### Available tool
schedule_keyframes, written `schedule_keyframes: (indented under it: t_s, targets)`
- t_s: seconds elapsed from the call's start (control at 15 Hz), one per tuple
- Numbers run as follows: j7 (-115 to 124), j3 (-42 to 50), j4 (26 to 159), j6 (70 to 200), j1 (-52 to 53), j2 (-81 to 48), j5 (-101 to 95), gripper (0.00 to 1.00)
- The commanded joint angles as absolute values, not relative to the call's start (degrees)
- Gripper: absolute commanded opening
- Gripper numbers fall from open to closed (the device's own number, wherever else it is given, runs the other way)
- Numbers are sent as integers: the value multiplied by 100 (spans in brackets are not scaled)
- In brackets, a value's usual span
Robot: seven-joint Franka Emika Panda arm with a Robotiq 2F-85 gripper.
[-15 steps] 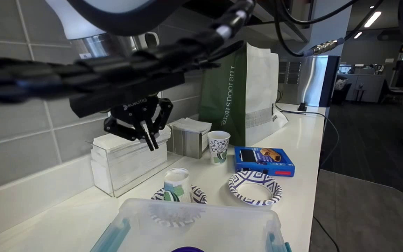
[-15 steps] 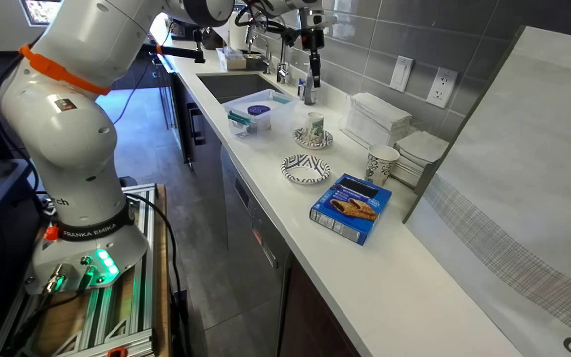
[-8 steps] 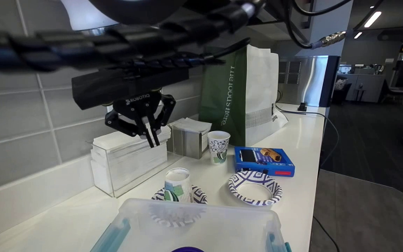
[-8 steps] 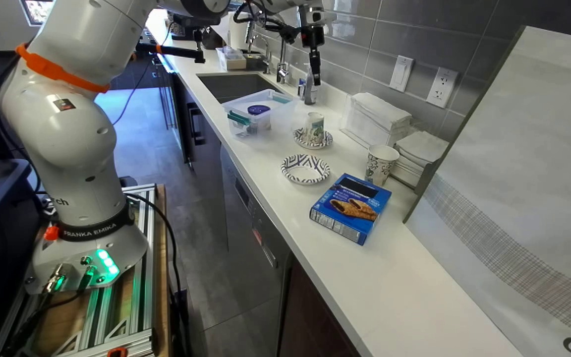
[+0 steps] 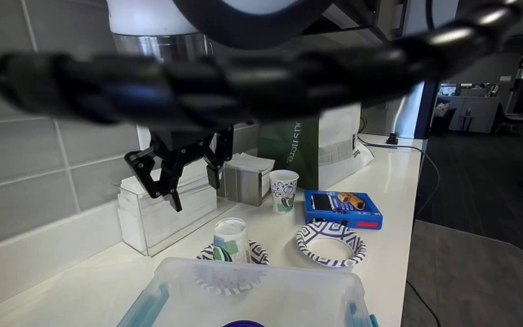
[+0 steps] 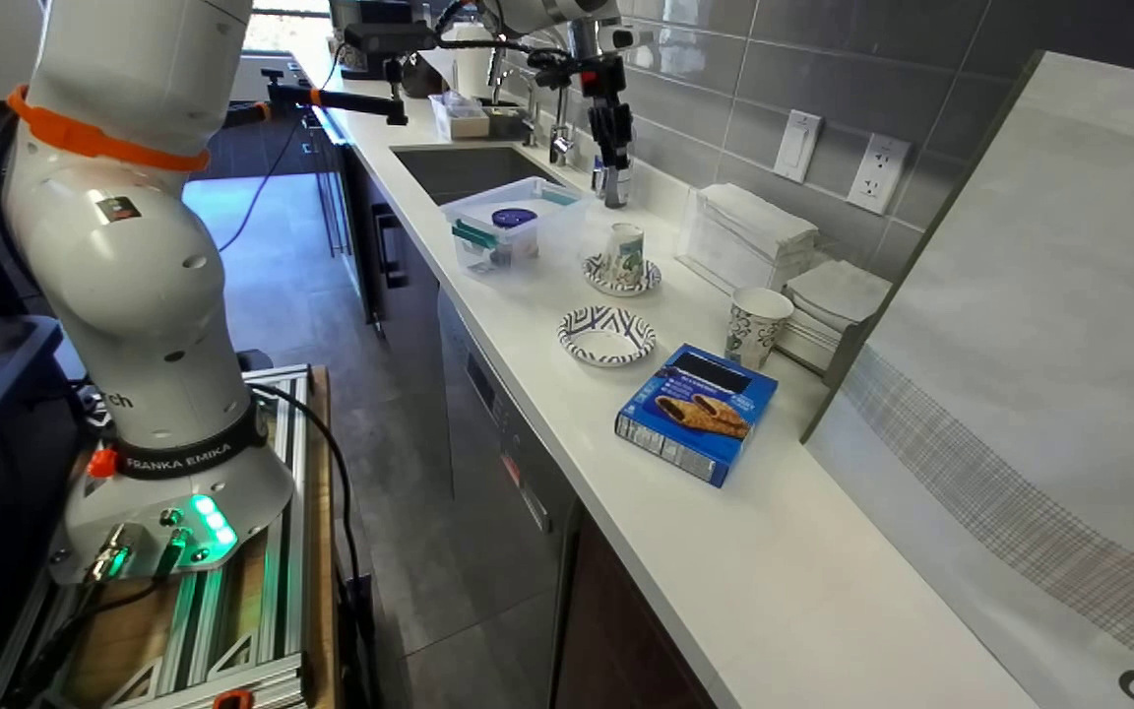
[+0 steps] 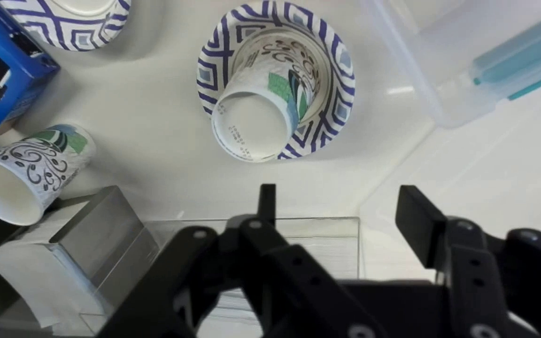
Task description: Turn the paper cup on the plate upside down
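Observation:
Bottom up, the paper cup (image 7: 254,124), white with green and blue patches and brown swirls, stands on the plate (image 7: 207,75) with its blue-patterned rim. Both exterior views show this cup (image 5: 232,240) and plate (image 5: 260,254), partly behind a clear box in that view. My gripper (image 7: 337,197) is open, with nothing between its black fingers (image 7: 421,225). It hangs above and apart from the cup, toward the wall side, as the gripper (image 5: 196,196) also shows in an exterior view. A thick black cable hides the wrist there.
Close by stands a clear lidded box (image 5: 261,286) with teal clips. A napkin holder (image 5: 177,218) lies along the wall. Another patterned plate (image 6: 606,359), an upright cup (image 6: 756,330), a blue food box (image 6: 695,414) and a tall paper bag (image 5: 338,136) stand farther along the counter.
My gripper has gone from shut to open, and the wrist has turned and shifted a little. The black cable has swung across. Cup and plate have not moved.

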State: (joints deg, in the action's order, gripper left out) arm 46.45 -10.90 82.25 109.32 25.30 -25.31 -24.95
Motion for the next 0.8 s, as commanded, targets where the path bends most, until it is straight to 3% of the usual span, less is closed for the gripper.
schedule_keyframes:
  t_s: [0.0, 0.47, 0.73]
  targets:
    - [3931, -1356, 9401, 11171, 2305, -1560, -2104, 99]
    - [3711, -1263, 10504, 11084, 1994, 214, -1153, 100]
    - [3578, -1128, 10486, 10056, 1523, 996, -300, 100]
